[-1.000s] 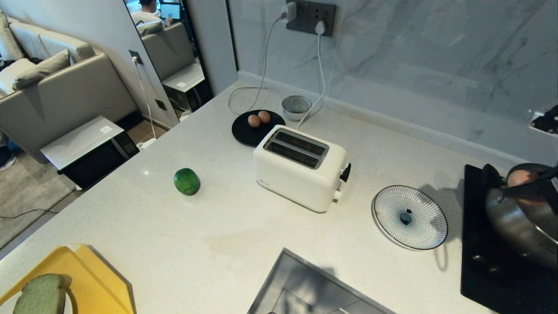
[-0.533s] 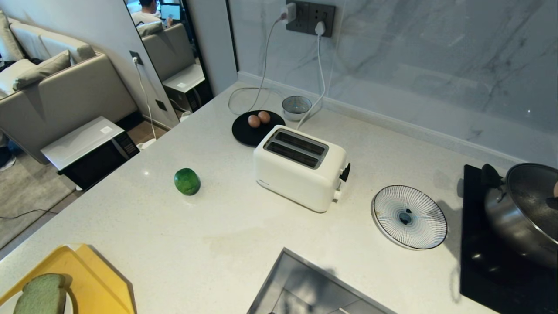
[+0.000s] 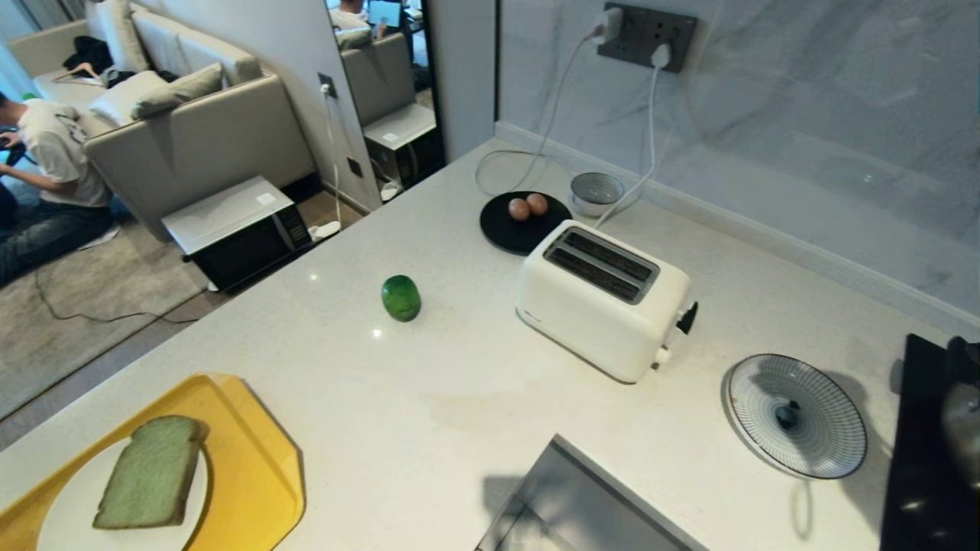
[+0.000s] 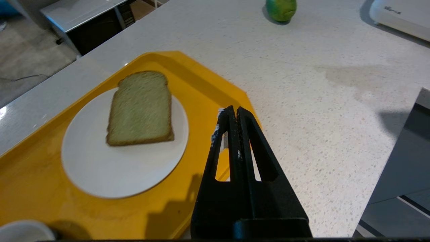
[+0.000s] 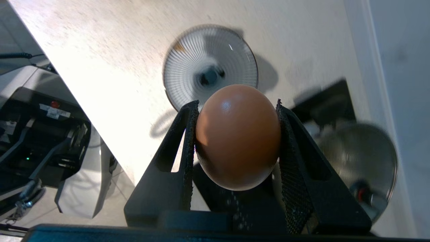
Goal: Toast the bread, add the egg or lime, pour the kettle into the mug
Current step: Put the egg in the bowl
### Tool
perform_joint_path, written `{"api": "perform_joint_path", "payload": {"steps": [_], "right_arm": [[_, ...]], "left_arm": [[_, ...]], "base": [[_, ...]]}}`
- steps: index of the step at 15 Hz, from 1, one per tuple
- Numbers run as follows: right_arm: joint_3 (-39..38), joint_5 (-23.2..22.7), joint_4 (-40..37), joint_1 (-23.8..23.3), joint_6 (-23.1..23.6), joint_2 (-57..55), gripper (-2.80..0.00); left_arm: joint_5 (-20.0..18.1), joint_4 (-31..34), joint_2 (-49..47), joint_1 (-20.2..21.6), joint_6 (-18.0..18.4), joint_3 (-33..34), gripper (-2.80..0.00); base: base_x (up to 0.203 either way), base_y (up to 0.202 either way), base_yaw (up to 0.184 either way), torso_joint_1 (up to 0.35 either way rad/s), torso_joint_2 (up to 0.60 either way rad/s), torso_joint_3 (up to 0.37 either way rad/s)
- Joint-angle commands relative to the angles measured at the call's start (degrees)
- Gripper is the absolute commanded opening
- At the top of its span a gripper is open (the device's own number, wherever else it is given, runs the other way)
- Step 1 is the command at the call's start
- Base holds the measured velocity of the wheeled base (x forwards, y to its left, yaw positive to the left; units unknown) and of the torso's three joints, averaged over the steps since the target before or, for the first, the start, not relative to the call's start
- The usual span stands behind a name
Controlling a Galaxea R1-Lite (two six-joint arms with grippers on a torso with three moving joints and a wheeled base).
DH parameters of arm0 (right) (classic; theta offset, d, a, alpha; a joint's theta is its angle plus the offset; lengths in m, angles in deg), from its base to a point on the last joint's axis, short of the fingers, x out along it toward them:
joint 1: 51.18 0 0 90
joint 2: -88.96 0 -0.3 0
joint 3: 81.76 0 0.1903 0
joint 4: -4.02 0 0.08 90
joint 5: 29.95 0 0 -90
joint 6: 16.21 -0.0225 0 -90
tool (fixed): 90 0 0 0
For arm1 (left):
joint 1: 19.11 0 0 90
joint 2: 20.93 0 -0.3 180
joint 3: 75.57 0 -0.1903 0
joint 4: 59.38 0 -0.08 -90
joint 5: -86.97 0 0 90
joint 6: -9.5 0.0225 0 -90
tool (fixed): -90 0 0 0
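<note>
One smooth brown egg [image 5: 238, 136] is sitting clamped between the right gripper [image 5: 235, 111] fingers, held high over the counter [image 3: 459, 383] above the striped plate [image 5: 188, 72]. The left gripper [image 4: 234, 112], pinched closed on nothing, is hanging over the tray [image 4: 201, 84] edge right of the bread [image 4: 141, 107].

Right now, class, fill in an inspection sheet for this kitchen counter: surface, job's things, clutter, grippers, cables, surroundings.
Surface: pale speckled counter, faint stain near its middle.
Job's things: bread on a white plate in the yellow tray; lime loose on the counter; two eggs on a black plate; mug at the tray's corner; kettle: nothing seen.
Clutter: toaster, striped plate, small bowl.
Grippers: left gripper shut, empty, over the tray's edge; right gripper holds an egg.
Cables: two white cords plugged into the wall socket.
Surroundings: sofa, seated person.
</note>
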Motion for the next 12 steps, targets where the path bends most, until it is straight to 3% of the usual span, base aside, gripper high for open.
{"api": "perform_joint_path", "payload": {"steps": [1, 12], "right_arm": [[-0.02, -0.04, -0.20, 0.00, 0.52, -0.18, -2.80], [-0.02, -0.22, -0.20, 0.27, 2.19, -0.06, -2.80]], "left_arm": [[0.01, -0.05, 0.04, -0.08, 0.00, 0.09, -2.80], [-0.01, -0.05, 0.04, -0.01, 0.00, 0.09, -2.80]], "base": [[-0.002, -0.009, 0.171, -0.007, 0.00, 0.002], [-0.002, -0.008, 0.165, 0.004, 0.00, 0.003]]}}
